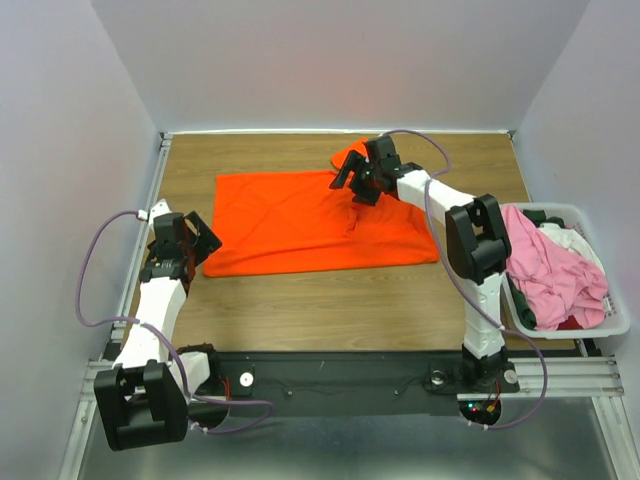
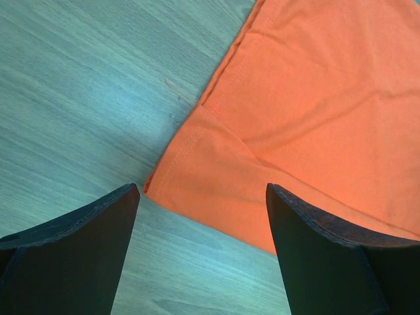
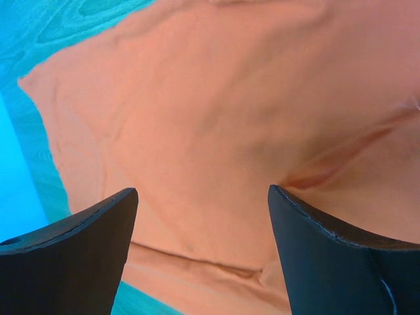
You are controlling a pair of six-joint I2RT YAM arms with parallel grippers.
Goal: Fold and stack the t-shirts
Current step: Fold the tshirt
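A bright orange t-shirt [image 1: 310, 220] lies spread and partly folded on the wooden table. My left gripper [image 1: 205, 238] is open and empty, low at the shirt's near left corner; that corner [image 2: 197, 177] lies between and ahead of the fingers. My right gripper [image 1: 350, 178] is open and empty above the shirt's far right part, with orange cloth [image 3: 216, 131] and a fold crease below it. Pink [image 1: 560, 275], dark green [image 1: 526, 312] and white [image 1: 570, 238] shirts lie heaped in the bin.
A white plastic bin [image 1: 618, 320] stands at the table's right edge beside the right arm. Bare wood [image 1: 330, 305] runs in front of the orange shirt. Walls close the table at the back and sides.
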